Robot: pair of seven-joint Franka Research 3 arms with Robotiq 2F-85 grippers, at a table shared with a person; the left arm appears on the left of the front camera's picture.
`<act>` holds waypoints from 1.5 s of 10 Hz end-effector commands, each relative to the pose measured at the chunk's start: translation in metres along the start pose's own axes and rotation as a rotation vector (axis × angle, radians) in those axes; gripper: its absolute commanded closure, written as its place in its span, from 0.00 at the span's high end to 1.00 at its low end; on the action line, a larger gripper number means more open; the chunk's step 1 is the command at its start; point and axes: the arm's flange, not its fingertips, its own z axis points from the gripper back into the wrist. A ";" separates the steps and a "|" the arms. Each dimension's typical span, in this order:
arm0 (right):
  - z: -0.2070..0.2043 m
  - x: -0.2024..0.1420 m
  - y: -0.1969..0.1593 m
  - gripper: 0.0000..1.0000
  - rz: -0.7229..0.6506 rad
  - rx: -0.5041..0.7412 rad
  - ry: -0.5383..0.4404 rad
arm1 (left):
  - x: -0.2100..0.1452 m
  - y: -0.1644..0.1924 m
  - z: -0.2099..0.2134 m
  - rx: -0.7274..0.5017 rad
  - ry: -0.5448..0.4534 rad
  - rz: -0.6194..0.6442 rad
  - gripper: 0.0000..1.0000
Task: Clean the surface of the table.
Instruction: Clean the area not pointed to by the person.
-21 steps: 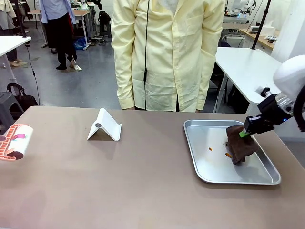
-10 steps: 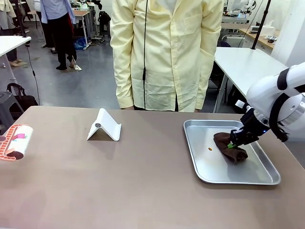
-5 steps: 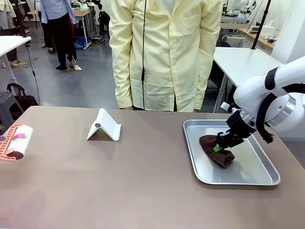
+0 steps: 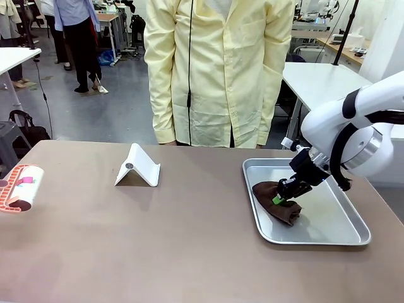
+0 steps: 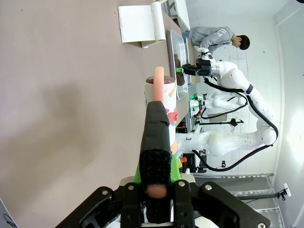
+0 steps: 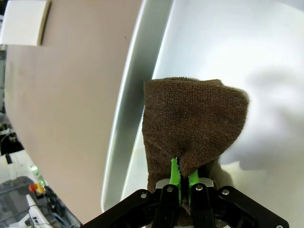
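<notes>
The brownish table (image 4: 189, 246) spans the front view. At its right end lies a shiny metal tray (image 4: 328, 238). My right gripper (image 4: 278, 199) is shut on a dark brown cloth (image 4: 268, 194) and presses it onto the left part of the tray floor. The right wrist view shows the cloth (image 6: 190, 118) pinched between the green pads of my right gripper (image 6: 183, 178), close to the tray's left wall (image 6: 128, 118). My left gripper (image 5: 156, 190) is shut on the pink handle of a mug (image 5: 161, 88), which it holds in the air at the front view's left edge (image 4: 22, 186).
A white folded stand (image 4: 139, 167) rests on the table, left of centre. A person in a pale yellow coat (image 4: 221, 69) stands at the far edge. Bare tabletop lies between the stand and the tray.
My right gripper has dragged the cloth leftward across the tray floor, from the right side to the left. The small orange spots seen earlier on the tray no longer show.
</notes>
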 end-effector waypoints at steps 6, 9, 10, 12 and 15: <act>0.005 -0.026 -0.065 0.04 -0.103 -0.075 -0.007 | -0.003 -0.004 0.000 0.002 -0.001 -0.005 0.22; 0.023 -0.028 -0.088 0.04 -0.182 -0.058 -0.084 | -0.003 -0.004 0.000 0.002 -0.001 -0.005 0.22; 0.028 -0.029 -0.096 0.04 -0.207 -0.066 -0.102 | -0.003 -0.004 0.000 0.002 -0.001 -0.005 0.22; 0.043 -0.029 -0.104 0.04 -0.259 0.002 -0.166 | -0.003 -0.004 0.000 0.002 -0.001 -0.005 0.22; 0.068 -0.031 -0.097 0.04 -0.345 0.373 -0.211 | -0.003 -0.004 0.000 0.002 -0.001 -0.005 0.22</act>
